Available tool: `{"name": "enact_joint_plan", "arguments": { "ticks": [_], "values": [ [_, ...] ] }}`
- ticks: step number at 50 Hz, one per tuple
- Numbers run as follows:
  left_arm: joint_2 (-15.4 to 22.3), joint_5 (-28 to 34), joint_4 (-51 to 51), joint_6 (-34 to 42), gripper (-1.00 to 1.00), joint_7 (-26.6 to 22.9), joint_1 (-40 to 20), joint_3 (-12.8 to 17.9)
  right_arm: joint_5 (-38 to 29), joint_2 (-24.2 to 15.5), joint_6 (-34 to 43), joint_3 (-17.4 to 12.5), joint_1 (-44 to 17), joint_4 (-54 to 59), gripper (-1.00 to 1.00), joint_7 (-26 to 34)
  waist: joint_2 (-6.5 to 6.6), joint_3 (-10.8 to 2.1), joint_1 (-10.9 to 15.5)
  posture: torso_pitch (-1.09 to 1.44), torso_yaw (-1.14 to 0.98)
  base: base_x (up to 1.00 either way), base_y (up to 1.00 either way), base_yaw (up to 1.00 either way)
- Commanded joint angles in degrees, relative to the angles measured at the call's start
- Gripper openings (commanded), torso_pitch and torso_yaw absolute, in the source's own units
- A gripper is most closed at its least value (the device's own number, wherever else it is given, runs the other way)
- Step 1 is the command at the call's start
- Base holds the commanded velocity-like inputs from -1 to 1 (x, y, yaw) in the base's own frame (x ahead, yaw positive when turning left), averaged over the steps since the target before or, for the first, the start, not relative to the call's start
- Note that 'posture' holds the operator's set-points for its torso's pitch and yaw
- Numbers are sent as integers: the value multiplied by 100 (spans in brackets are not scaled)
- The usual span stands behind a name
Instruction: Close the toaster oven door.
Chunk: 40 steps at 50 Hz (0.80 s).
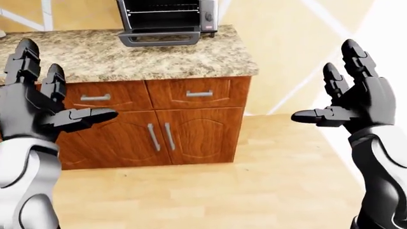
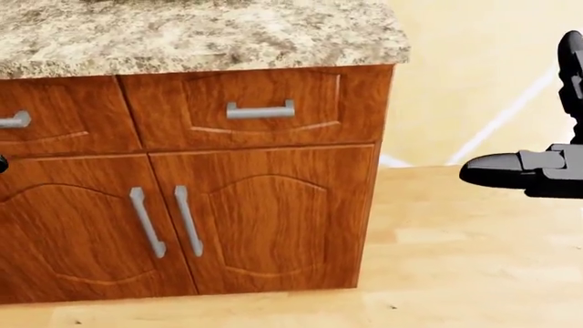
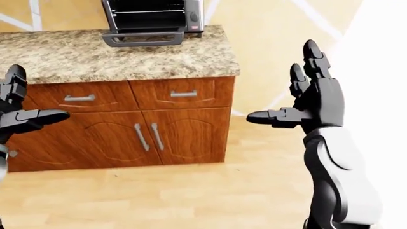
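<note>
Left hand (image 1: 38,102) and right hand (image 1: 353,102) splayed, empty, well short of counter edge (image 1: 159,76)

counter (image 1: 159,57): speckled beige-brown granite
cabinet (image 1: 191,129): reddish-brown wood grain, grey handles
toaster oven (image 1: 166,21): silver, dark inside, apparently
floor (image 1: 210,191): pale wood planks
left robot hand (image 1: 44,107): black
right robot hand (image 1: 353,102): black

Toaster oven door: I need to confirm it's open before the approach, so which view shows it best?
The left-eye view: the toaster oven sits at the top on the countertop, its door folded down open. The right-eye view shows nearly the same. The head view shows only cabinets and countertop edge, no oven.
</note>
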Motion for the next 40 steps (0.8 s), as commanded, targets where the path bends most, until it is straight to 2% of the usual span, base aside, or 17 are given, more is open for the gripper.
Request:
{"name": "enact_joint_plan", "arguments": {
  "ticks": [1,2,5,12,15,16,17,18,19,21,24,26,28,29,31,37,40],
  "values": [
    [108,30,-119,-152,100,15,-108,92,47,-49,-135,-1,-139,-149,100,7,62,-102,12,0,0,20,9,0],
    [114,27,-119,-137,100,25,-125,95,51,-50,-137,-2,-131,-155,100,9,271,-181,2,0,0,20,9,0],
    [102,9,-92,-147,100,35,-122,125,58,-51,-139,3,-132,-151,100,1,241,-119,65,0,0,20,9,0],
    [194,-172,-83,-71,100,130,-153,188,96,-75,-58,-1,-163,-232,100,-42,-156,-95,152,0,0,20,8,0],
    [234,-197,-88,-40,100,151,-174,208,88,-56,-95,1,-116,-235,100,-26,-520,-156,180,0,0,20,10,0],
    [252,-206,-88,-34,100,157,-183,217,86,-55,-96,-1,-118,-230,100,-27,-537,-218,207,0,0,21,9,0],
    [257,-216,-86,-35,100,162,-183,225,86,-59,-90,-2,-127,-230,100,-28,-413,-146,120,0,0,20,9,0],
    [261,-205,-79,-55,100,160,-174,215,91,-60,-82,-3,-130,-236,100,-28,-492,-118,140,0,0,20,9,0],
    [264,-203,-80,-59,100,161,-170,215,91,-59,-79,-1,-126,-243,100,-28,-472,-135,107,0,0,20,9,0],
    [268,-179,-75,-84,100,156,-158,205,82,-56,-84,2,-123,-240,100,-30,-406,-160,93,0,0,20,9,0],
    [292,-170,-63,-73,100,156,-185,211,116,-93,-13,-17,-193,-253,100,-46,-226,-85,63,0,0,21,9,0],
    [339,-199,-34,-52,100,162,-218,258,141,-111,5,-34,-214,-258,100,-59,-53,-86,31,0,0,20,9,0],
    [344,-226,-55,-36,100,193,-229,258,169,-111,35,-36,-223,-289,100,-84,302,-203,6,0,0,21,9,0],
    [339,-233,-59,-36,100,210,-238,237,193,-124,65,-47,-243,-310,100,-101,221,-205,45,0,0,20,9,0],
    [340,-246,-65,-40,100,206,-227,238,218,-137,73,-58,-231,-331,100,-103,242,-114,68,0,0,21,9,0],
    [338,-232,-63,-48,100,203,-223,229,242,-128,110,-34,-219,-392,100,-119,-82,-103,144,0,0,20,9,0],
    [341,-223,-61,-69,100,187,-197,246,239,-83,67,-16,-138,-395,100,-93,-413,-111,188,0,0,20,18,0]
  ]
}}
